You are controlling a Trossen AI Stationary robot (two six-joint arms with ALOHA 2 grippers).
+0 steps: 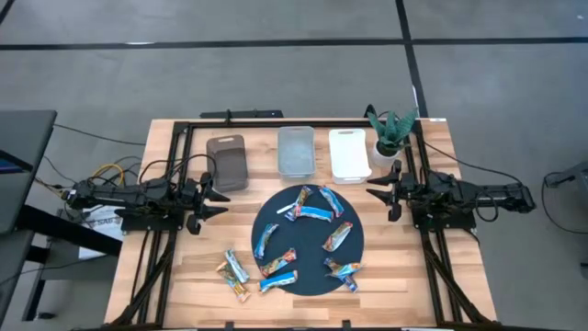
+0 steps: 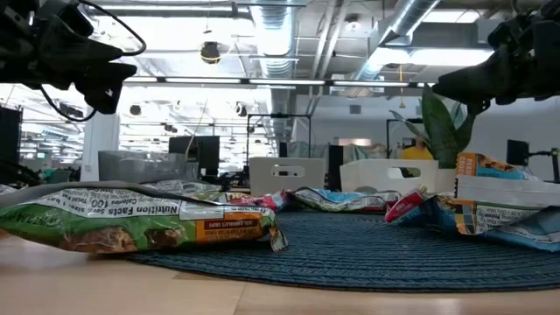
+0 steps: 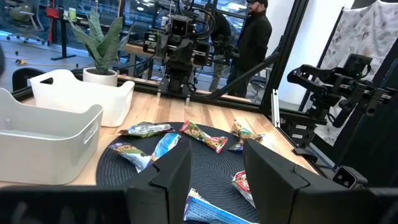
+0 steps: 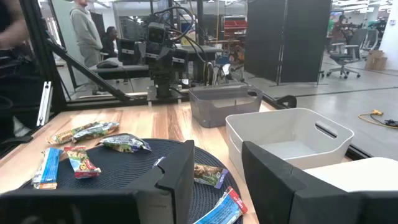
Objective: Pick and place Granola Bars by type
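Note:
Several granola bars in shiny blue, green and orange wrappers lie flat, scattered on a dark round woven mat; a few lie on the wood just off its near-left edge. In the low view one green-and-orange bar lies closest. A thin white strip rests on the mat's far-left part. My left gripper hovers open left of the mat, pointing right. My right gripper hovers open to the right of the mat, pointing left. Neither holds anything.
Three bins stand in a row beyond the mat: a brown one, a clear grey one and a white one. A potted plant stands at the far right. A black frame rims the table. People stand in the room behind.

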